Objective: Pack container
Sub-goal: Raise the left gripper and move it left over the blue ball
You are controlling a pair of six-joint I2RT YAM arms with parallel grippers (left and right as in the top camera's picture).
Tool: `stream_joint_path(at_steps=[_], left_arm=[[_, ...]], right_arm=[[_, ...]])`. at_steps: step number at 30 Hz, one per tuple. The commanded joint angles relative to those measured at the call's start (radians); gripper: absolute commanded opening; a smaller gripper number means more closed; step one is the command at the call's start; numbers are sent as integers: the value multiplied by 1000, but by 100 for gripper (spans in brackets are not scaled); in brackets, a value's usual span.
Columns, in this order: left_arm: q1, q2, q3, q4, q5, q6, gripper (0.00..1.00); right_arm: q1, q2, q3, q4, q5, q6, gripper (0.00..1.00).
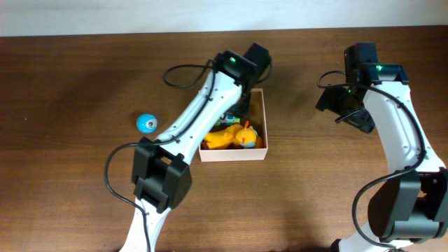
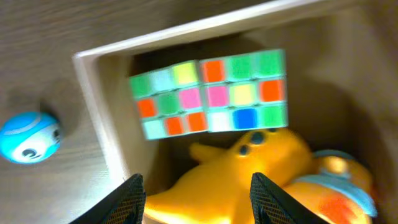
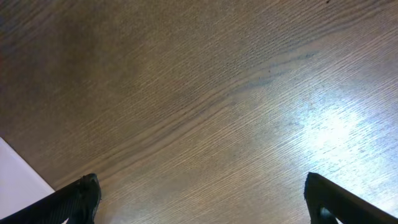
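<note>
The container point(image 1: 262, 123) sits mid-table, a shallow white-walled box; its wall also shows in the left wrist view point(image 2: 99, 87). Inside lie a multicoloured puzzle cube point(image 2: 211, 99), a yellow duck-like toy point(image 2: 249, 168) point(image 1: 218, 138) and an orange-and-blue toy point(image 2: 336, 180) point(image 1: 246, 136). A blue ball toy point(image 1: 146, 123) point(image 2: 28, 137) lies on the table left of the container. My left gripper point(image 2: 196, 199) is open, empty, hovering over the container above the yellow toy. My right gripper point(image 3: 202, 199) is open, empty, over bare table right of the container.
The brown wooden table point(image 1: 70, 182) stretches all round. A white corner point(image 3: 18, 180) shows at the lower left of the right wrist view. The left arm point(image 1: 203, 112) crosses over the container's left side.
</note>
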Motion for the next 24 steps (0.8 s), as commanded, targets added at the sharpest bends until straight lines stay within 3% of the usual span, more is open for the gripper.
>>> stream_joint_path(at_steps=[1,10,12,24], left_arm=[[59,-21,57,-25,-14,-16,56],[132,-129,107,-67,-14,-17,57],[161,-138,107,-98,-13,-31,65],[385,-138,97,-161,110,-16,66]], right_arm=[[-5,-8,0,1,2,2,99],[-5,-8,0,1,2,2,99],[-5,-8,0,1,2,2,99],[-5,-8,0,1,2,2,99]])
